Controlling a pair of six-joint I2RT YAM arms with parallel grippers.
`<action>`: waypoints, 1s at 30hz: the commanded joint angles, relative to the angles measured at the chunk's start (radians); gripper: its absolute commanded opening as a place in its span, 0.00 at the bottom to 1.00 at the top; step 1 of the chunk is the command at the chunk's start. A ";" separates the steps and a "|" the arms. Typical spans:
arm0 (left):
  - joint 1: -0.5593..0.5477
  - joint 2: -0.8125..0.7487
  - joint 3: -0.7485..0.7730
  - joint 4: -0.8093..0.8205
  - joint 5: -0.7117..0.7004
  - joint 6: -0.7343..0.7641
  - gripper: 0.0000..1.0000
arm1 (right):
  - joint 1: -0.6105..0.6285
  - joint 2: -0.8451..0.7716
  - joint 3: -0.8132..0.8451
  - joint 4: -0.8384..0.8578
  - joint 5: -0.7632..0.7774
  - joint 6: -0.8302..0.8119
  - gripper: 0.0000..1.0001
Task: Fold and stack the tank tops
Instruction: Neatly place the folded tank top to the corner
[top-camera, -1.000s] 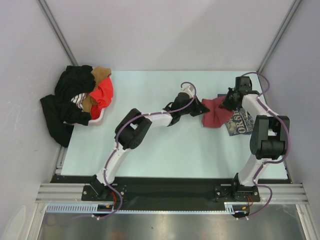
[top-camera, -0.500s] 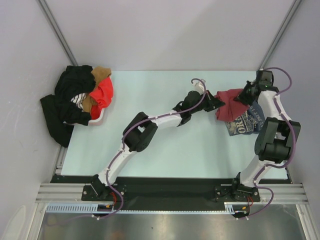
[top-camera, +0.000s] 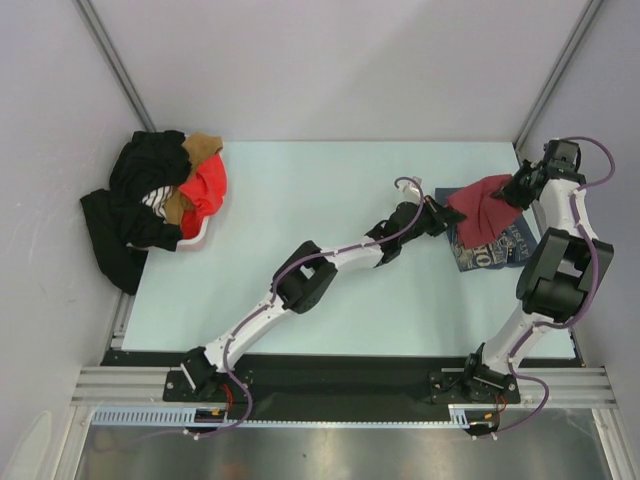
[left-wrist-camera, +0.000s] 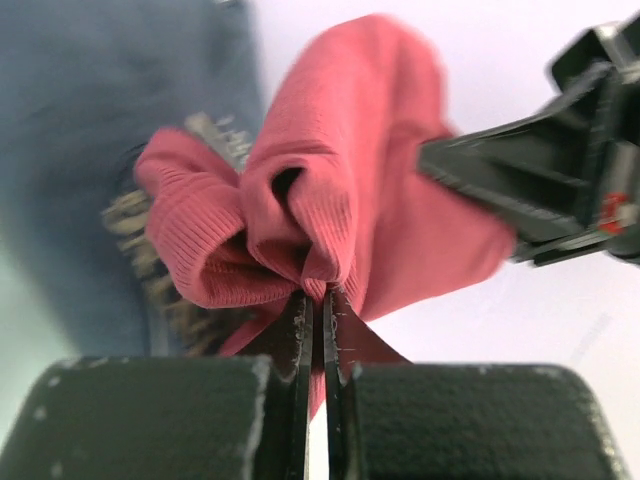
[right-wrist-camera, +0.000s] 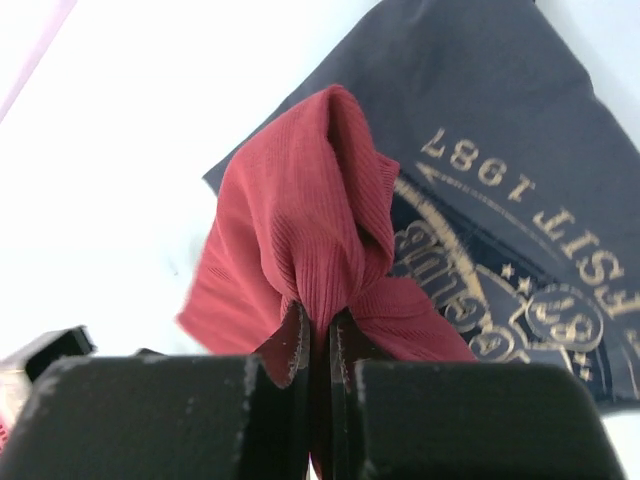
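While held over blue-grey tank top (top-camera: 495, 252) at right of counter (top-camera: 330, 180), maroon tank top (top-camera: 485, 210) is clenched by left claw (top-camera: 446, 212) and right claw (top-camera: 513, 192).

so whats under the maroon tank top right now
The folded blue-grey tank top lies on the table beneath it, its printed lettering partly showing. The maroon tank top, pinched by the left gripper and right gripper, hides its far part.
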 joint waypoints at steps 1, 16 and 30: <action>-0.015 0.022 0.055 0.008 -0.075 -0.083 0.00 | -0.017 0.056 0.064 0.029 -0.061 -0.010 0.00; 0.011 0.009 0.086 -0.064 -0.087 -0.035 0.79 | -0.047 0.160 0.112 0.049 0.136 0.035 0.67; 0.060 -0.293 -0.244 -0.079 -0.069 0.151 0.82 | -0.047 -0.131 -0.018 0.043 0.300 0.030 0.69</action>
